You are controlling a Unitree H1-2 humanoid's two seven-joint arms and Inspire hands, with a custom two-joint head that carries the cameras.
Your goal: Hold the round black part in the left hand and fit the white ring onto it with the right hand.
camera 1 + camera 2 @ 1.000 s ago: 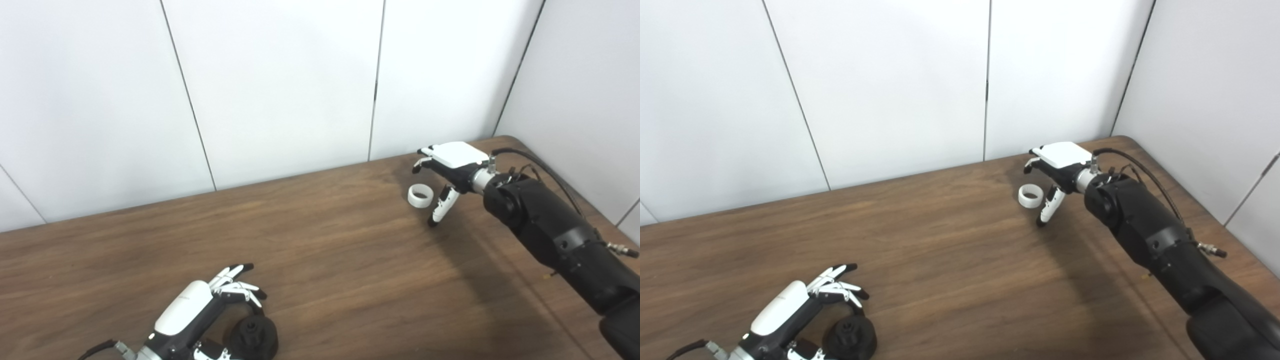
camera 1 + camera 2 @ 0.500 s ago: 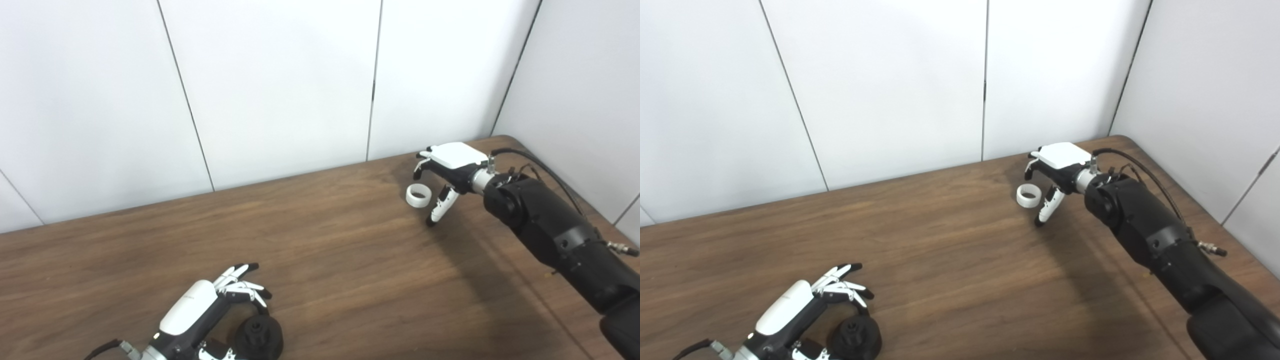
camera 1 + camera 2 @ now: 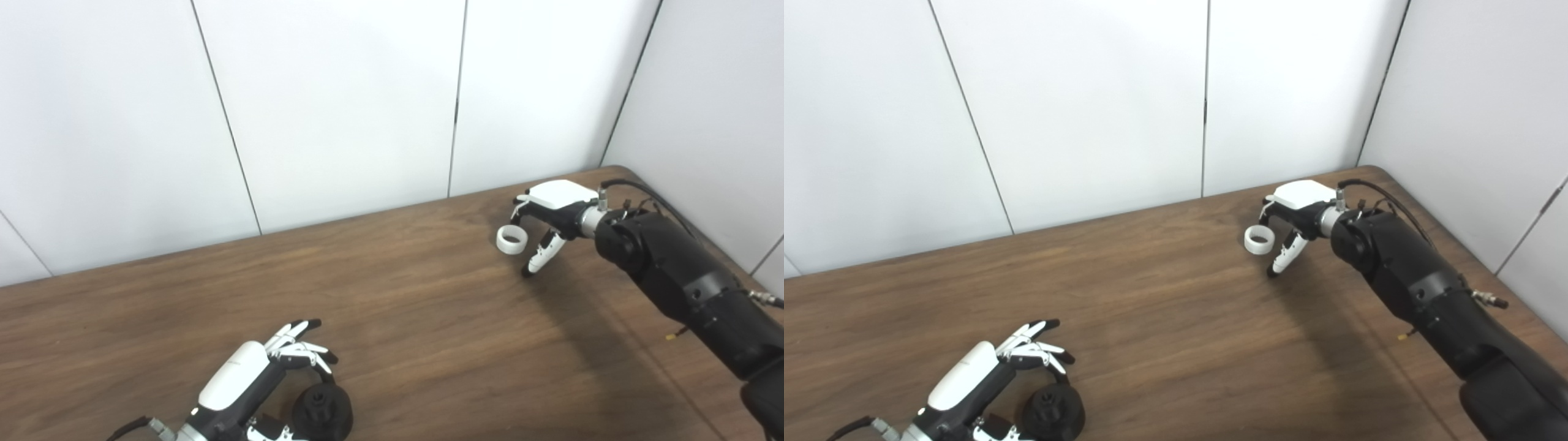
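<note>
The round black part (image 3: 321, 411) is held over the wooden table (image 3: 392, 306) near its front left edge. My left hand (image 3: 245, 386) arches over it with fingers spread above it and the thumb low beside it; together they grip it. The white ring (image 3: 511, 239) lies on the table at the back right. My right hand (image 3: 551, 214) hovers just right of the ring, open, fingers curled down over its far side and the thumb pointing down on its near side. I cannot tell whether any finger touches the ring.
White wall panels (image 3: 343, 104) close off the table's back edge, and another wall (image 3: 716, 110) runs along its right side. The right arm (image 3: 686, 282) stretches over the table's right part. Bare wood lies between the two hands.
The right hand has sunk a little and curled its fingers closer over the ring. The ring lies where it was, but the black part has moved a little to the right with my left hand; the picture has shifted slightly.
</note>
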